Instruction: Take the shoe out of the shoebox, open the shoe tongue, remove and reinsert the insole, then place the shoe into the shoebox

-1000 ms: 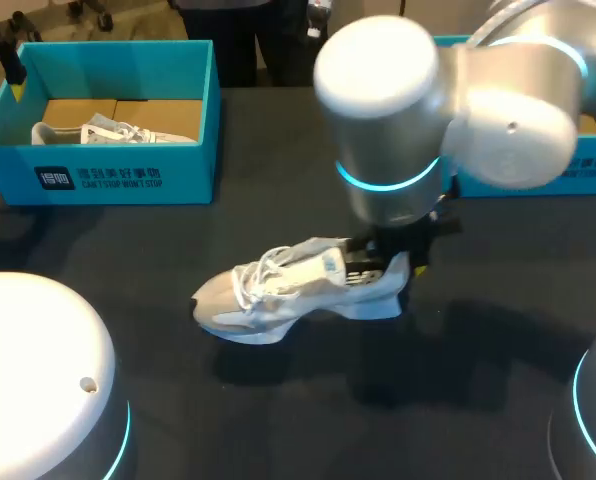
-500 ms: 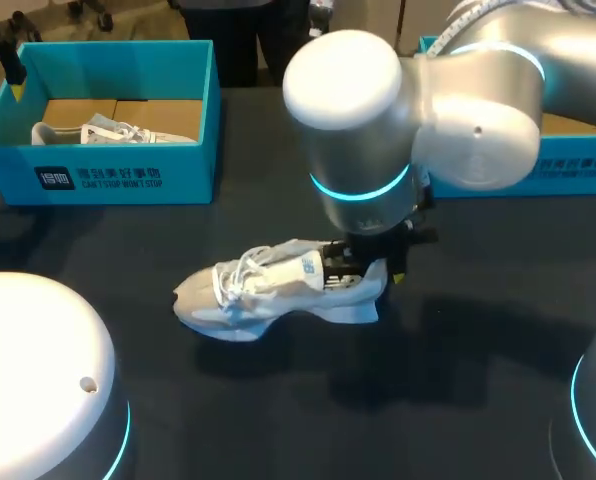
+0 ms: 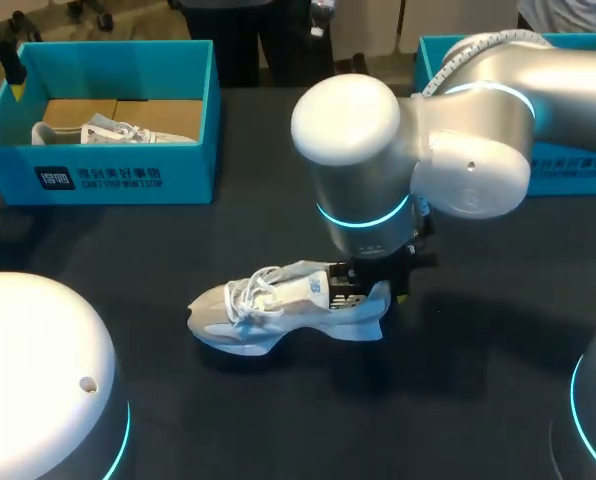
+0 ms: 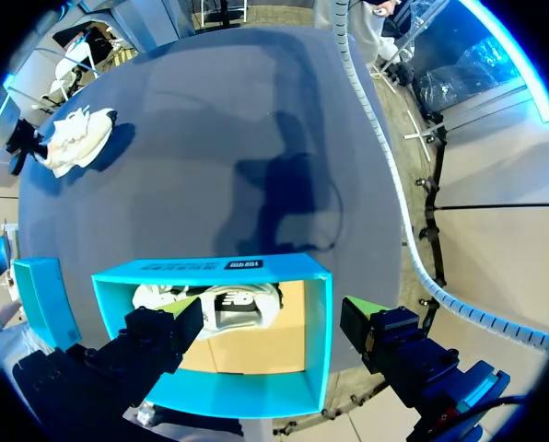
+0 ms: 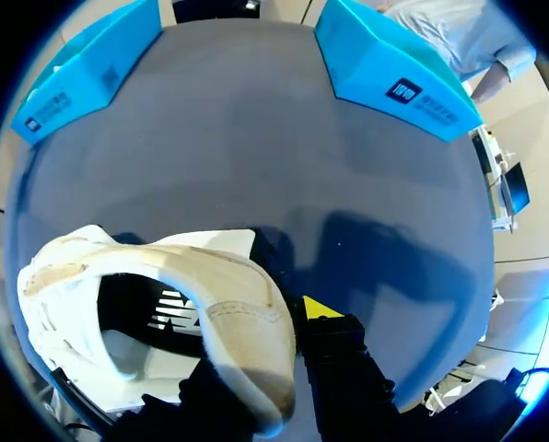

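Note:
A white and grey shoe (image 3: 268,310) is held above the dark table, toe to the left. My right gripper (image 3: 373,285) has it by the heel and is lowering it. In the right wrist view that gripper (image 5: 265,354) is shut on the shoe's heel collar (image 5: 247,322), one yellow fingertip (image 5: 319,307) showing outside the heel, and the shoe's opening faces the camera. My left gripper (image 4: 274,336) hangs open above the left blue shoebox (image 4: 210,276), where a second white shoe (image 4: 224,304) lies. The shoe in my right gripper shows far ahead of the left gripper.
The left shoebox (image 3: 118,180) stands at the back left with the second shoe (image 3: 113,132) inside. Another blue box (image 3: 578,165) stands at the back right, partly behind my right arm. Both boxes (image 5: 81,69) (image 5: 394,69) lie ahead of the right gripper.
My right arm has come down, taking the shoe's heel with it. The shoe is now closer to the table. The left gripper stays open.

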You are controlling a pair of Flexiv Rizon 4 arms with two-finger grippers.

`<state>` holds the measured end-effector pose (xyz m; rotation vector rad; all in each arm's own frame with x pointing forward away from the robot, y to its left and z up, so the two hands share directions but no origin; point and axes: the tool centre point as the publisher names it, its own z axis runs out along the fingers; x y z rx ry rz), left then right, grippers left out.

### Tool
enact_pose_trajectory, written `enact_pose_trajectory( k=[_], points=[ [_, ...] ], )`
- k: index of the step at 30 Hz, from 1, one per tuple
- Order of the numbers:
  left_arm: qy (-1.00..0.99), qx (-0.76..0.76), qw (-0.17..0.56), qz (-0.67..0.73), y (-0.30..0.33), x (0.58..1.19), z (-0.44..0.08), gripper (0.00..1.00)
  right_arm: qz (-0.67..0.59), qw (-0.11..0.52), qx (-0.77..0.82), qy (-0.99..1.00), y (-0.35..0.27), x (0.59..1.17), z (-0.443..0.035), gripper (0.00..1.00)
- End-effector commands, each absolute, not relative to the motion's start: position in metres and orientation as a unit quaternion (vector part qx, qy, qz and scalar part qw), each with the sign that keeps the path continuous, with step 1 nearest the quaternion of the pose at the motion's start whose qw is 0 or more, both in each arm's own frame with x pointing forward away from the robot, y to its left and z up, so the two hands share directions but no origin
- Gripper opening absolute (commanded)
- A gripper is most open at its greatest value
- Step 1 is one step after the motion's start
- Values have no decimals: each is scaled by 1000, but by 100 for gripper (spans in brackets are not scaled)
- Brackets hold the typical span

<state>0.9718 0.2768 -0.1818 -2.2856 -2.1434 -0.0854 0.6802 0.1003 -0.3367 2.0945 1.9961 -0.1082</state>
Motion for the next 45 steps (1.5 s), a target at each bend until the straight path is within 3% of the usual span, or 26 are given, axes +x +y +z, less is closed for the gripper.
enact_pose_trajectory(
  k=[1, 23, 45],
  points=[
    [-684, -729, 5, -28, 277, 972, -181, 100, -44, 114, 720, 684, 96, 686, -351, 0],
    [-684, -729, 5, -28, 277, 972, -181, 100, -55, 71, 730, 678, 90, 678, -385, 0],
    [-684, -729, 5, -28, 277, 972, -181, 100, -61, 78, 708, 700, 104, 673, -392, 0]
  ],
)
